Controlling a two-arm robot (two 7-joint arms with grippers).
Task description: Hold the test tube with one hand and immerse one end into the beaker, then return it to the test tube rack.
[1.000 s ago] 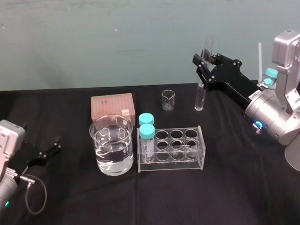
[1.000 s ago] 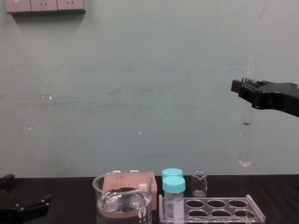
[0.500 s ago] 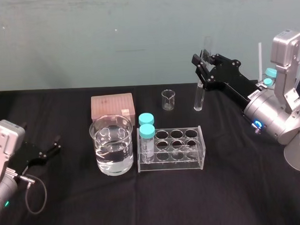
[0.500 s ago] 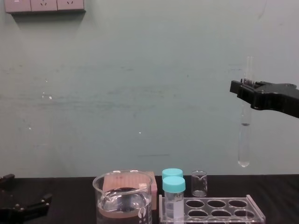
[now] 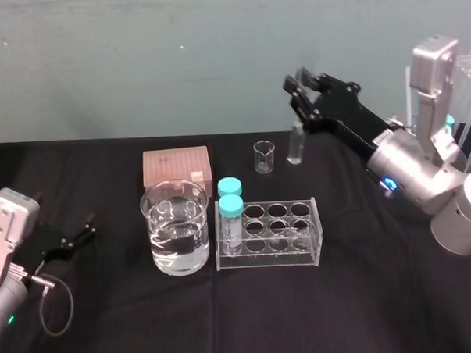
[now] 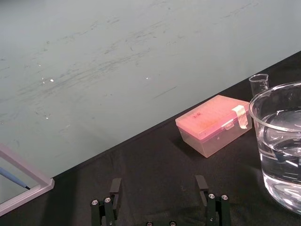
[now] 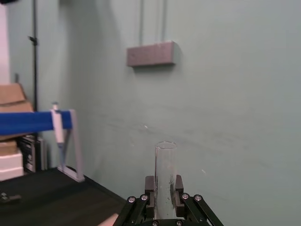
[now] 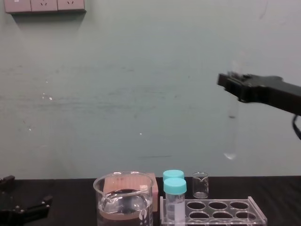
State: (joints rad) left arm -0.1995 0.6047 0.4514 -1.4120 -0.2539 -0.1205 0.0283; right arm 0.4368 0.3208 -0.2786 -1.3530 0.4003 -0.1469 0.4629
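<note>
Hanging upright, the test tube (image 8: 231,123) is clamped near its top by the right tool (image 8: 233,84).

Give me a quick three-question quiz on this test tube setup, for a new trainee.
1. Which gripper holds the test tube? A left, B right, C neither.
2. True or false: the tube's rounded end is outside the beaker.
3. How many teal-capped vials stand in the test tube rack?
Key: 1 B, the right gripper grips it up in the air; the left gripper lies open on the table. 2 True. 3 Two.
</note>
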